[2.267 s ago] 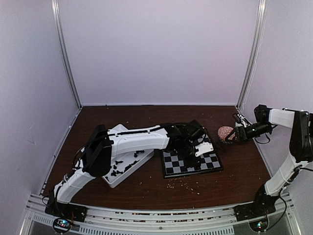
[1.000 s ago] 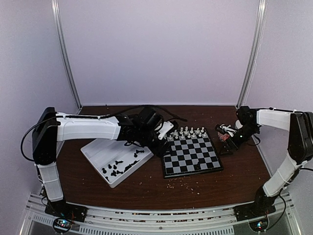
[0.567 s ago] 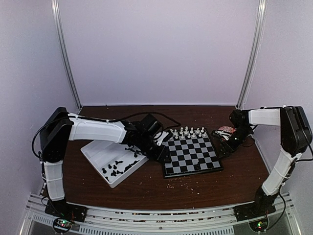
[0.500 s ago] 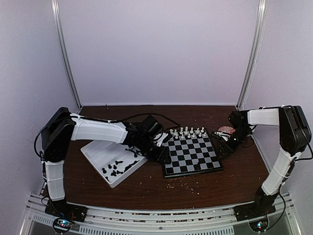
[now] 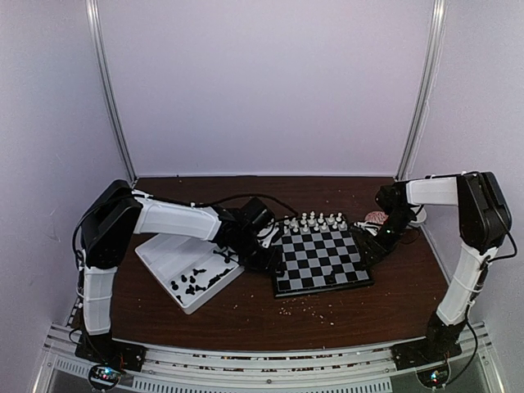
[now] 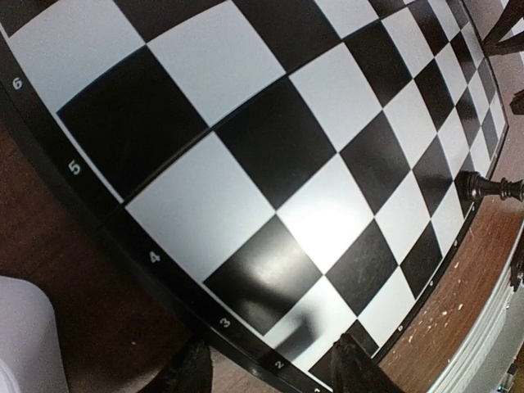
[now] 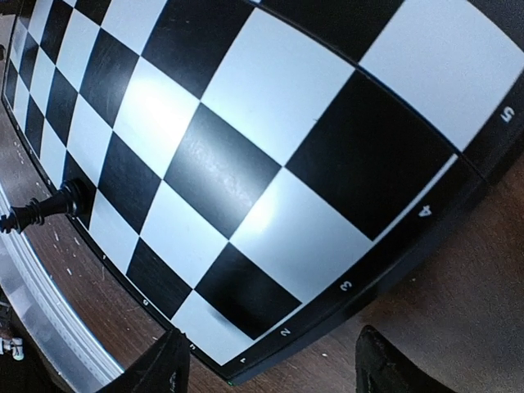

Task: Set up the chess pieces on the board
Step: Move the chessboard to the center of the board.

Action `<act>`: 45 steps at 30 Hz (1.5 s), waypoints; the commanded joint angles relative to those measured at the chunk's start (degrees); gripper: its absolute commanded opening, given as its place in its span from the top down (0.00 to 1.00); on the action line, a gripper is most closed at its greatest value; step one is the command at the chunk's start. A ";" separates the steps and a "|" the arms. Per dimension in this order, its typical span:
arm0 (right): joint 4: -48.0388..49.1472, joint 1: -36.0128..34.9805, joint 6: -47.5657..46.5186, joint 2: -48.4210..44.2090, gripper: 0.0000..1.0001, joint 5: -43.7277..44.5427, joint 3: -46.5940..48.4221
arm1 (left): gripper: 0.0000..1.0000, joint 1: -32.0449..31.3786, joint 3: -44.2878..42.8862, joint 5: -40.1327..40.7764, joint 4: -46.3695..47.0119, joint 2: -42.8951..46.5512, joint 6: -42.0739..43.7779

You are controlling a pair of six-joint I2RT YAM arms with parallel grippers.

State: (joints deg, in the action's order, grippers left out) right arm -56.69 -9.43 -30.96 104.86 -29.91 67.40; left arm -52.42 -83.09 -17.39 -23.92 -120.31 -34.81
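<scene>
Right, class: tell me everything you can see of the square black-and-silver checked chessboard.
The square black-and-silver checked chessboard lies flat on the dark brown wooden table, slightly turned. It looks glossy, with a thin black border bearing small white numerals. A row of tiny white pieces lines its far edge; one black piece stands near the near edge. The open left gripper and right gripper hang at its opposite sides; contact is unclear.

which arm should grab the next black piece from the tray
Left. The left gripper hangs open at the board's left edge, beside the tray of black pieces; the right gripper is across the board.
</scene>
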 commanded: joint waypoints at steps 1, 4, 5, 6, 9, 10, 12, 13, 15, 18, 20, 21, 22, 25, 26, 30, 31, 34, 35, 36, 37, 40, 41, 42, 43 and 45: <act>-7.31 -2.14 -3.31 2.78 0.30 0.90 3.68 | 0.50 0.52 -2.24 -1.18 0.63 -2.05 -0.08; -10.20 -4.11 -4.29 4.48 0.30 0.12 4.85 | 0.50 0.57 -2.06 -1.69 0.76 -2.06 0.45; -10.85 -4.93 -4.75 4.68 0.30 -0.18 4.99 | 0.51 0.57 -2.03 -1.95 0.77 -1.99 0.66; -11.14 -5.62 -4.88 4.81 0.30 -0.49 4.90 | 0.51 0.57 -1.93 -2.26 0.91 -1.84 0.82; -11.74 -7.54 -5.20 4.69 0.31 -1.52 4.19 | 0.53 0.49 -1.43 -3.70 1.77 -1.15 1.88; -11.96 -7.93 -5.31 4.59 0.31 -1.77 3.83 | 0.53 0.40 -1.22 -3.90 1.77 -0.93 2.13; -12.34 -8.51 -5.53 4.13 0.31 -2.25 2.87 | 0.55 0.24 -0.55 -4.84 2.26 -0.30 3.05; -12.48 -8.76 -5.74 3.87 0.31 -2.48 2.28 | 0.55 0.03 -0.38 -5.41 2.37 -0.09 3.70; -12.49 -9.14 -5.94 2.97 0.32 -2.45 0.85 | 0.57 -0.79 -0.32 -6.15 1.91 0.37 4.91; -12.27 -9.77 -6.05 1.96 0.32 -2.43 -1.21 | 0.58 -2.08 -0.43 -6.77 0.82 0.75 6.05; -11.95 -10.32 -5.83 1.43 0.32 -2.52 -2.49 | 0.60 -2.97 -0.50 -6.78 0.11 1.19 6.32; -11.71 -10.59 -5.76 1.21 0.32 -2.56 -3.09 | 0.60 -3.43 -0.35 -6.74 -0.09 1.56 6.36; -11.46 -10.80 -5.63 0.93 0.32 -2.60 -3.63 | 0.60 -3.88 -0.02 -6.47 -0.22 1.96 6.31; -10.69 -11.57 -5.07 0.49 0.32 -2.61 -4.50 | 0.61 -4.79 1.67 -4.98 -0.10 3.98 6.48; -10.38 -11.79 -4.72 0.36 0.32 -2.61 -4.63 | 0.61 -4.99 2.10 -4.87 0.05 4.62 7.01; -9.85 -12.90 -3.95 0.40 0.31 -2.86 -4.49 | 0.61 -6.18 2.61 -5.14 1.00 5.66 8.81; -9.77 -13.40 -3.90 0.35 0.31 -2.78 -4.53 | 0.61 -6.58 2.32 -5.64 1.21 5.47 9.08; -9.39 -14.88 -3.29 0.14 0.32 -2.60 -5.02 | 0.62 -8.00 1.85 -6.18 1.75 5.31 9.95; -9.33 -15.39 -3.16 -0.13 0.31 -2.65 -5.12 | 0.62 -8.56 1.68 -6.25 1.84 5.49 10.47; -9.32 -15.86 -3.02 -0.24 0.31 -2.61 -5.22 | 0.62 -9.02 1.62 -6.34 1.86 5.64 10.75; -9.39 -16.34 -2.93 -0.30 0.31 -2.54 -5.18 | 0.62 -9.42 1.57 -6.97 1.97 5.66 11.18; -9.96 -17.13 -2.90 -0.43 0.31 -2.65 -4.91 | 0.62 -10.13 1.64 -9.55 3.12 4.96 10.18; -10.12 -17.33 -2.95 -0.52 0.31 -2.69 -4.97 | 0.63 -10.15 2.13 -9.99 3.94 4.94 9.53; -10.11 -17.44 -2.99 -0.61 0.31 -2.70 -4.98 | 0.63 -10.15 2.92 -10.43 4.98 5.15 9.04; -10.06 -17.50 -2.97 -0.59 0.31 -2.76 -5.11 | 0.63 -10.15 3.60 -10.60 5.83 5.36 8.78; -10.09 -17.47 -3.03 -0.73 0.31 -2.75 -5.24 | 0.63 -10.15 4.40 -10.20 5.93 5.91 8.62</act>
State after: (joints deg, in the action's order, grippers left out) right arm -72.53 -24.69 -32.53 105.23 -24.10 62.17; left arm -59.37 -79.05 -19.46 -32.36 -116.66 -26.70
